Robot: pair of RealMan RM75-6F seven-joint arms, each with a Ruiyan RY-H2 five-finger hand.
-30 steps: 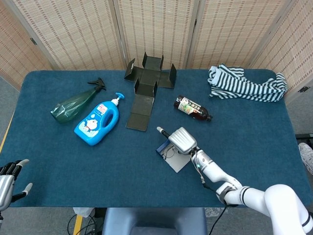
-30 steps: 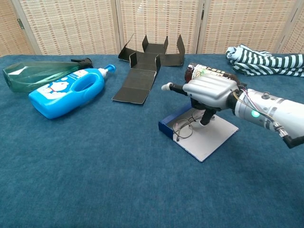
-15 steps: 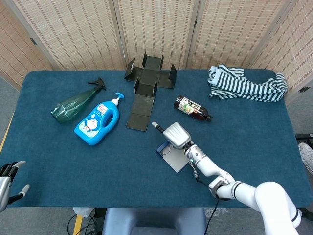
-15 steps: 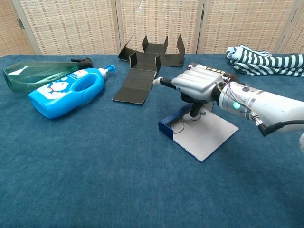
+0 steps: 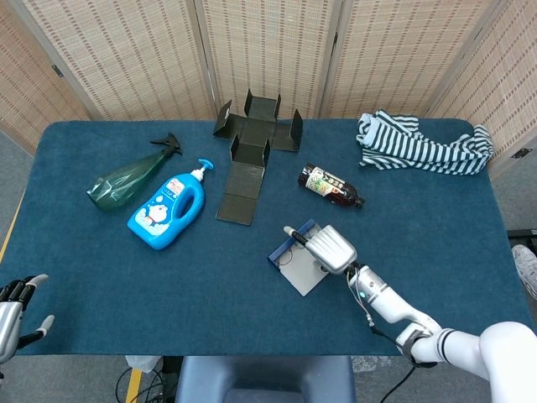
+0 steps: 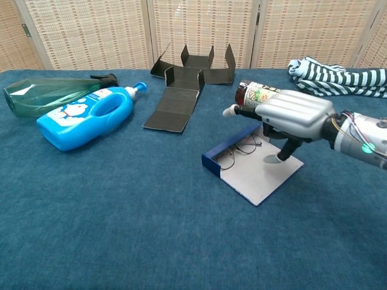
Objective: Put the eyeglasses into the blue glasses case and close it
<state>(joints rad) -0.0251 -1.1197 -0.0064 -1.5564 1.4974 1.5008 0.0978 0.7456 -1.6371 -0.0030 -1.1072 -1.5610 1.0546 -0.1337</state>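
From the head view, the blue glasses case lay open on the blue table, with its pale lid flat toward the robot. The right hand was over the lid, palm down. It hid part of the case, so the eyeglasses could not be made out from here. The left hand was down at the near left corner, well apart from the case. Its fingers were spread and it held nothing. Farther back lay a blue soap bottle, a green spray bottle, a flat black box, a small dark bottle and a striped cloth.

From the chest view, the eyeglasses sat inside the case, just in front of its blue back wall. The right hand was above the lid, with one finger pointing down to it. It held nothing, and its fingers were partly bent. The left hand did not show here.

It looked like the glasses part was done and the closing part was up. For that, the hand would likely need to get a finger under the near edge of the lid, lift it, and fold it over the glasses without bumping them out.
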